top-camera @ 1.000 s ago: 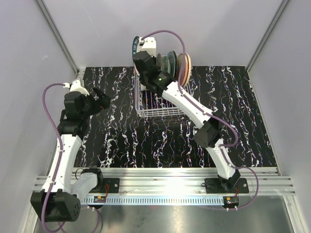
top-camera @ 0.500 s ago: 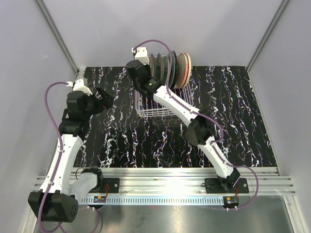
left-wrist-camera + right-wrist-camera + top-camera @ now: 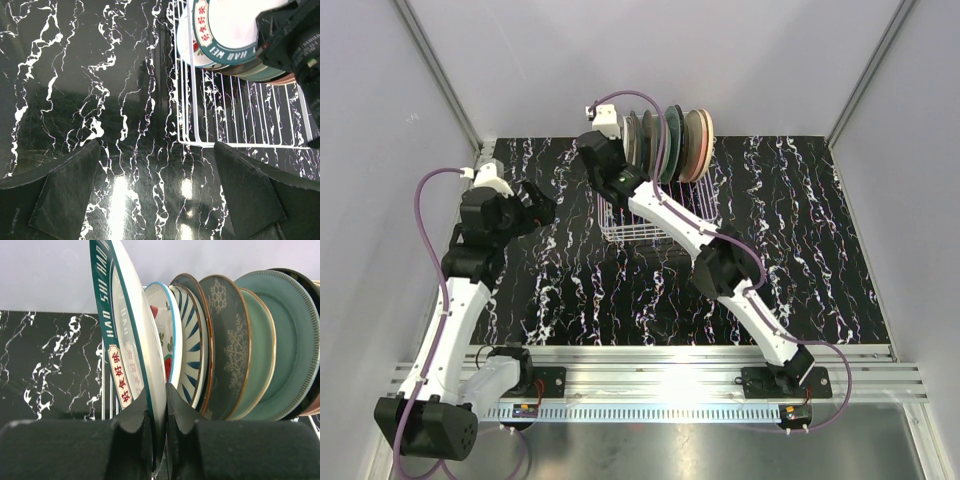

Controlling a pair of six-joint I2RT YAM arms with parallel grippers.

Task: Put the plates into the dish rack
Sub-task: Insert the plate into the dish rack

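Note:
A white plate with a green lettered rim [image 3: 131, 347] stands on edge at the left end of a row of plates [image 3: 235, 350], and my right gripper [image 3: 159, 396] is shut on its lower edge. The row stands upright at the far end of the white wire dish rack [image 3: 642, 228]. In the top view the held plate [image 3: 631, 135] sits beside the other plates [image 3: 686, 140]. My left gripper [image 3: 156, 149] hangs open over the table, just left of the rack's near corner [image 3: 186, 141], with nothing between its fingers. In that view the held plate [image 3: 225, 27] shows at the top.
The black marbled table [image 3: 570, 285] is bounded by grey walls on three sides and a metal rail [image 3: 660, 365] at the near edge. The rack's near half holds no plates. The right arm [image 3: 720, 265] stretches diagonally over the rack.
The right arm has carried the green-rimmed plate from above the left end of the rack down against the row of plates. The left arm has barely shifted.

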